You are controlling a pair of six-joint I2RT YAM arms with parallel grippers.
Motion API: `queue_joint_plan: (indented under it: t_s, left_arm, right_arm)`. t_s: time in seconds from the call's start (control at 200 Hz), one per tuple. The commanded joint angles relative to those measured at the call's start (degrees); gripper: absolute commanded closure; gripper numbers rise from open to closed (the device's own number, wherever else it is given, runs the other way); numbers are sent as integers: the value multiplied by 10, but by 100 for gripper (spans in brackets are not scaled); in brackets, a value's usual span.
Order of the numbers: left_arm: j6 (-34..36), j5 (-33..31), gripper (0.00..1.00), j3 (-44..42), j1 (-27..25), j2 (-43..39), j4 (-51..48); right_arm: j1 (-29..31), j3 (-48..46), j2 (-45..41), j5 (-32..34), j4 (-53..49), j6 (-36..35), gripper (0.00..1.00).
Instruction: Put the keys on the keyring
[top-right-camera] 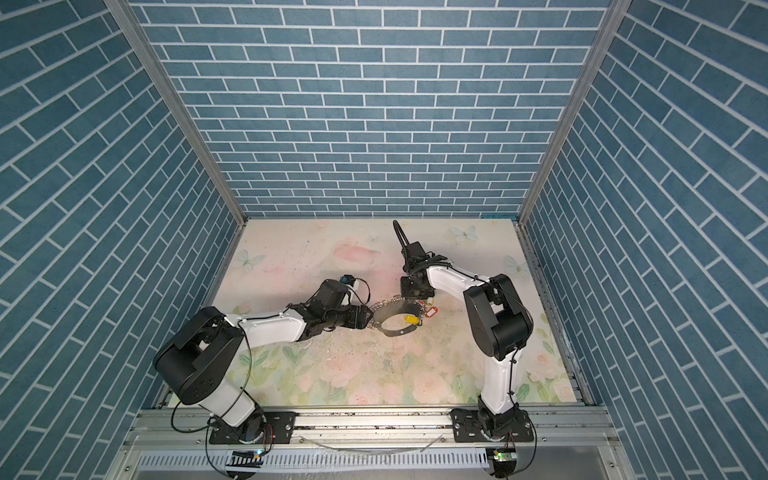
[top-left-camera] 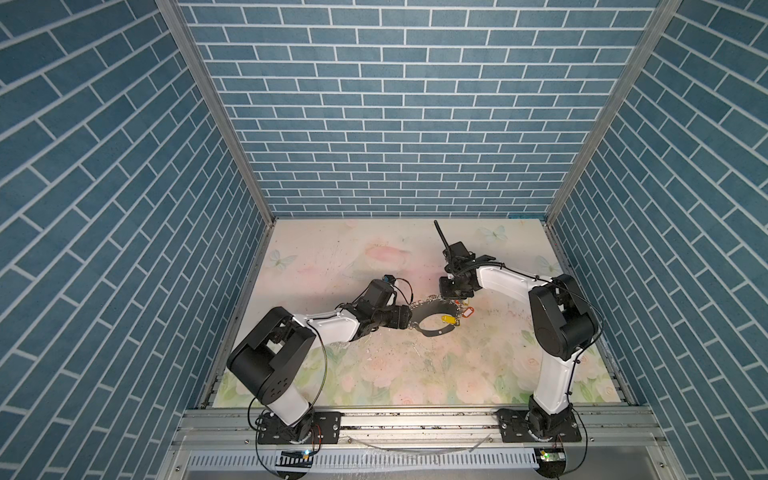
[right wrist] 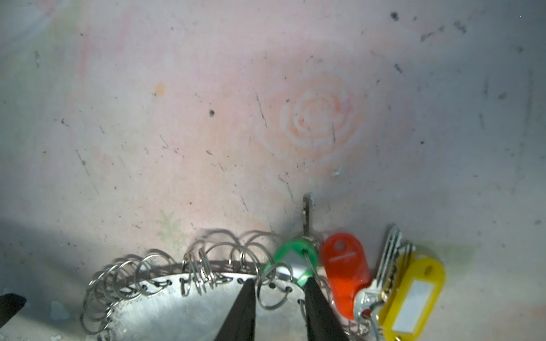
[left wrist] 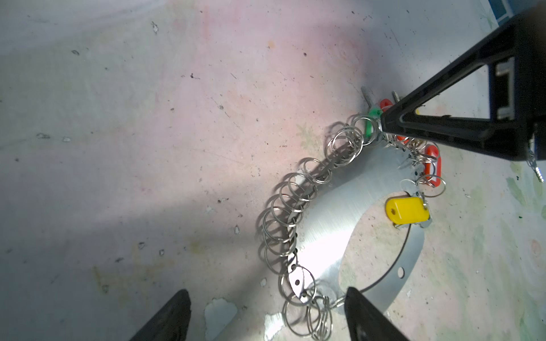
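Right wrist view: keyring (right wrist: 177, 307) lies on the bench (right wrist: 206, 118), tagged keys (right wrist: 344, 271) clustered at its rim; right claw (right wrist: 279, 282) narrowly parted astride a split ring (right wrist: 273, 290), grip unclear; left claw (left wrist: 266, 290) spread wide.

Keyring (right wrist: 177, 307) partly out of frame

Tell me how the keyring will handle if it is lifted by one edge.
The keyring looks like flat sheet metal, so it is probably stiff. Its split rings and tagged keys are loosely threaded and would likely swing. The polished surface may be slippery.
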Motion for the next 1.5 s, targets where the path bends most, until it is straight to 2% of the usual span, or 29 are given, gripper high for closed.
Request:
queue_joint_plan:
  t_s: [0.0,0.38,0.62,0.86,0.96,1.19,1.49]
  left_arm:
    - [6,-6,17,-2,2,-9,-7]
    - [8,-7,17,-3,2,-11,-7]
    - [9,-9,17,-3,2,-11,-8]
    - [10,-9,17,-3,2,-12,-8]
    - [11,-10,16,-3,2,-11,-9]
    - [12,-12,16,-3,2,-11,-9]
    - [14,-15,16,-7,2,-17,-12]
  right_arm:
    - [-1,13,4,13,-21,-11,70]
    - [4,22,11,30,-31,-13,70]
    - [11,22,2,45,-35,-16,79]
    - [18,26,-1,68,-45,-17,80]
    - [21,30,1,69,-47,-16,79]
    - [27,42,21,61,-45,-14,70]
    - [29,48,29,86,-62,-15,70]
